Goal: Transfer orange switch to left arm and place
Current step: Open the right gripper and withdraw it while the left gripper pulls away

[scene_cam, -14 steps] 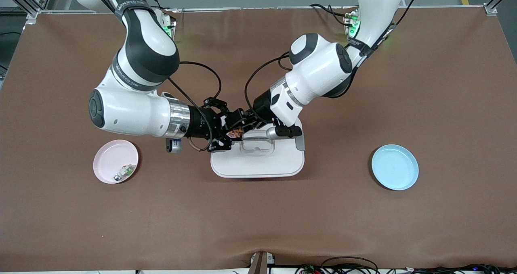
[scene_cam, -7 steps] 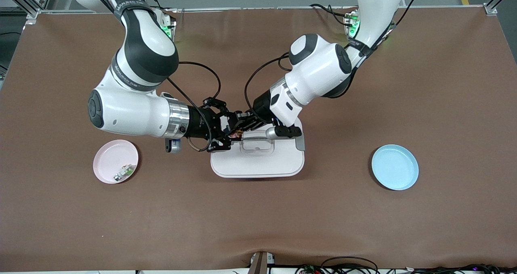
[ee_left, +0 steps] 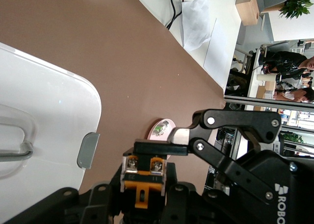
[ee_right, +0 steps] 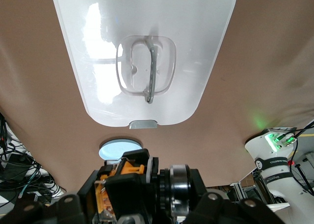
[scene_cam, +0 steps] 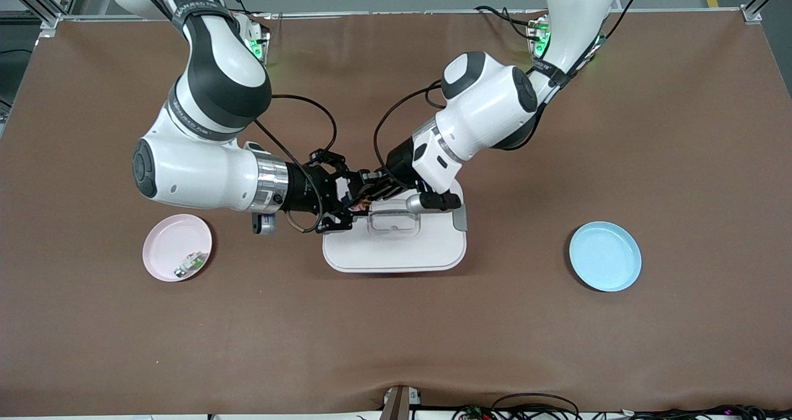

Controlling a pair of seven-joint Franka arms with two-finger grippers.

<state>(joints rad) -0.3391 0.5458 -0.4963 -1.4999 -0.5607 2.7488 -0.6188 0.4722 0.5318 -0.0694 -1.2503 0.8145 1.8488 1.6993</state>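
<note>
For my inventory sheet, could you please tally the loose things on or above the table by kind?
Plates: 2, pink plate and blue plate
Box: 1
Orange switch: 1
Green-and-silver component: 1
Total: 5

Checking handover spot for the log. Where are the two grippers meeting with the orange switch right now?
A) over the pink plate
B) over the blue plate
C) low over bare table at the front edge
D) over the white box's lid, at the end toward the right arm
D: in the front view the left gripper and right gripper meet around the orange switch above the box lid, well away from both plates.
</note>
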